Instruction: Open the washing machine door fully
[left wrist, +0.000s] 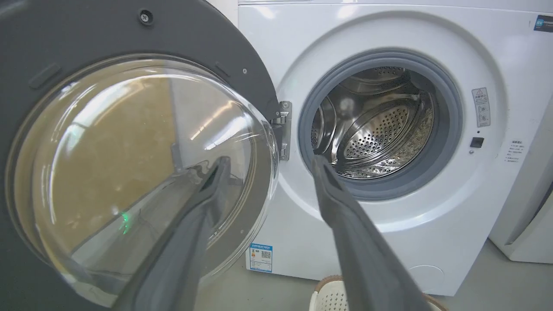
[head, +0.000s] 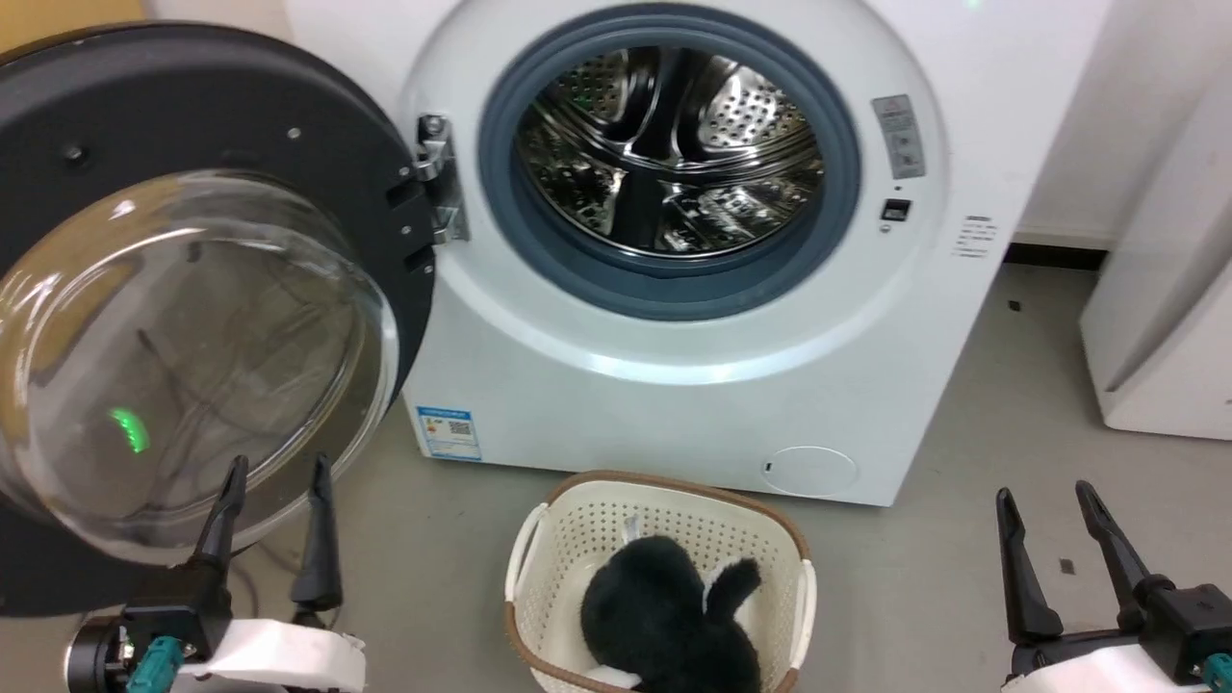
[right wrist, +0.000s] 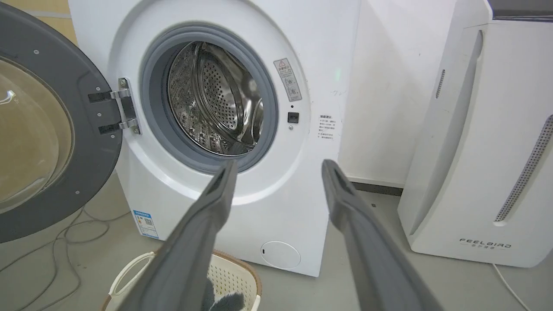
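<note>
Left claw (head: 278, 464) spread apart and empty, just before the large round glossy black washing machine door (head: 192, 106) with its bulging clear glass centre.

The right claw (head: 1045, 491) is spread too, holding nothing, low over the grey floor. The door stands wide on its metal hinge (head: 438, 178) at the left of the white boxy front-loading washing machine (head: 693, 385), leaving the steel drum (head: 669, 144) bare. The opening looks done, or lacks only a last push outward. Whether the left tips touch the glass is unclear.
</note>
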Robot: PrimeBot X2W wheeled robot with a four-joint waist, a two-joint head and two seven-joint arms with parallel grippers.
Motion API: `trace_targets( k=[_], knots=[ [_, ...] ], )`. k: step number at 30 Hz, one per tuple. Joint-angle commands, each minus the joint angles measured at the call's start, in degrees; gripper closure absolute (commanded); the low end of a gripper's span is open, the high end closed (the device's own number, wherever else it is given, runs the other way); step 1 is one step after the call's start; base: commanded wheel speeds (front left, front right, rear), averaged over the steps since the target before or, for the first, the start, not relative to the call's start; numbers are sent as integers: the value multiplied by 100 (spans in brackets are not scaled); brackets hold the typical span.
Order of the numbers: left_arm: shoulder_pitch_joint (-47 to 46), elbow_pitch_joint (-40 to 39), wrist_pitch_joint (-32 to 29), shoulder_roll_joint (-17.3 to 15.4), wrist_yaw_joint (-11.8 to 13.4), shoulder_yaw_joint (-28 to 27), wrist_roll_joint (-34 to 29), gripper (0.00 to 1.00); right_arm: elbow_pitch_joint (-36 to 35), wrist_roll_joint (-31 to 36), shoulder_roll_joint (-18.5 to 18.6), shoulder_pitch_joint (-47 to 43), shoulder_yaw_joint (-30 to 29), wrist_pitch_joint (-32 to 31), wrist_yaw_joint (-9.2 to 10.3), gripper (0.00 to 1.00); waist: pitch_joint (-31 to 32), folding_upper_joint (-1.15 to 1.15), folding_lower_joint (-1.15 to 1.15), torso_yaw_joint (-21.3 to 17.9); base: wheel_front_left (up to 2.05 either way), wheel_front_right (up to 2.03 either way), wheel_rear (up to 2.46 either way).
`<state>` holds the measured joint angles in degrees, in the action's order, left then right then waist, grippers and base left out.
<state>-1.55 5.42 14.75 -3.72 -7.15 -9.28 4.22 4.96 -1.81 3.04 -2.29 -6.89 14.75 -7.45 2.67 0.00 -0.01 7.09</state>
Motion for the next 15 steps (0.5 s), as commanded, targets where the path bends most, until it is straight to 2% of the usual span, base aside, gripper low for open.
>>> trace_targets(
  k=[1,15],
  knots=[
    [118,-66,25,32,22,63,4,0,-46,-42,-16,-108,9,25,-3,0,30,0,1,-123,0,0,0],
    [447,-22,25,80,344,601,-30,0,-225,-115,-16,-275,137,25,-3,0,98,0,1,-627,0,0,0]
  ],
)
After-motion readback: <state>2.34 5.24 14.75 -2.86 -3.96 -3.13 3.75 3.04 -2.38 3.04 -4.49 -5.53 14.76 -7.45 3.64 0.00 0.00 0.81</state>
